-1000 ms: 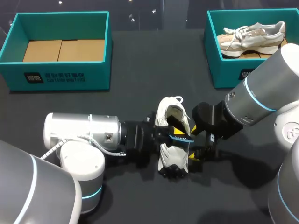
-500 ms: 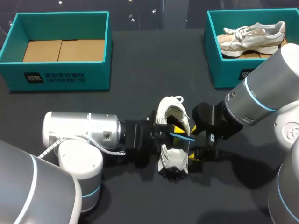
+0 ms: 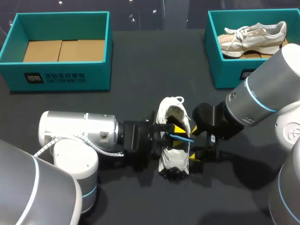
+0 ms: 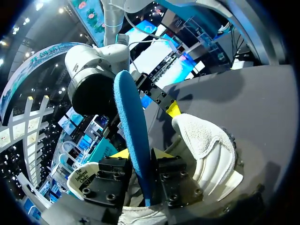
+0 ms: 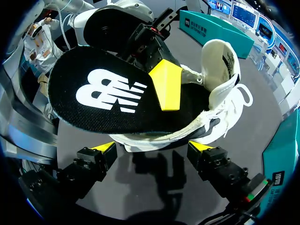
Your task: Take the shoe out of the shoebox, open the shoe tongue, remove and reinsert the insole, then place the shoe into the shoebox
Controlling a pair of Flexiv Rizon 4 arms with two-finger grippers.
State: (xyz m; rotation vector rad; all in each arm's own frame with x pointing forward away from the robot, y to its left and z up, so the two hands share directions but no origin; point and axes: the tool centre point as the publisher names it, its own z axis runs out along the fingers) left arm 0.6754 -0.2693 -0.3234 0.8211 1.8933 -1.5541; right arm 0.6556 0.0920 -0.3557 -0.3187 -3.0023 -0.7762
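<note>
Left gripper (image 4: 140,161) clenched on the insole (image 5: 112,93), right at the white shoe (image 3: 172,159).
The insole is a thin, flat oval, black fabric on top and blue beneath. The shoe has a fuzzy padded collar and lies on the matte dark table (image 3: 140,61), long axis running away from the robot, collar end nearer. The right gripper (image 5: 153,146) is spread wide beside the shoe's sole. Beyond the shoe stand the teal left shoebox (image 3: 61,75) and right shoebox (image 3: 225,75).
</note>
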